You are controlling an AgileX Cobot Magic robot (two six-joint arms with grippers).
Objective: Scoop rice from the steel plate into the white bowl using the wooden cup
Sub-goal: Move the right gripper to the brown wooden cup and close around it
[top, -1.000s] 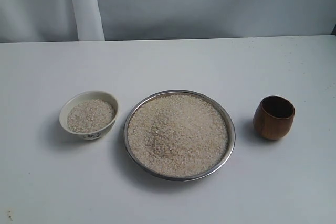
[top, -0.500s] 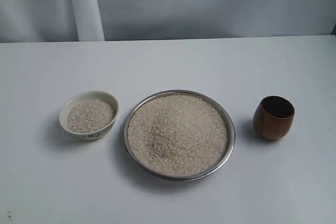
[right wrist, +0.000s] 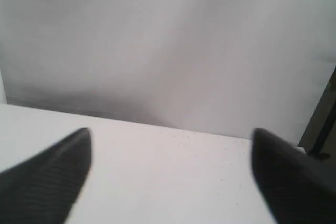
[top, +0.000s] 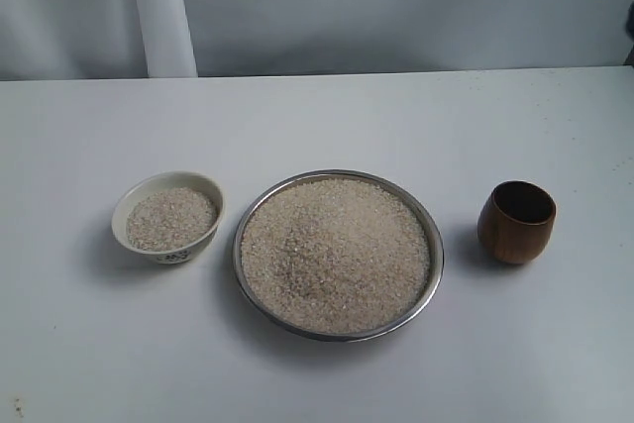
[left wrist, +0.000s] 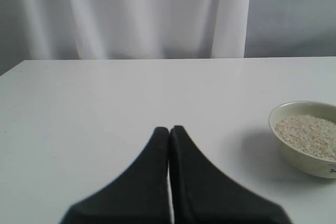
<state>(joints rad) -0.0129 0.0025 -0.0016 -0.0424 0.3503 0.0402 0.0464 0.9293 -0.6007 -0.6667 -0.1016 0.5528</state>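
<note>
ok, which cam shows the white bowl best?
Exterior view: the white bowl sits whole and unobstructed, its rice visible. Left wrist view catches the white bowl too, but cut off at the frame edge. Right wrist view misses it entirely.

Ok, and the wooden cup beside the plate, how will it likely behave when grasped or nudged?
The wooden cup looks rigid and, seemingly empty, probably light. Its smooth, rounded sides may let a grip slide. Standing upright on a narrower base, it could tip if pushed near the rim, then roll.
</note>
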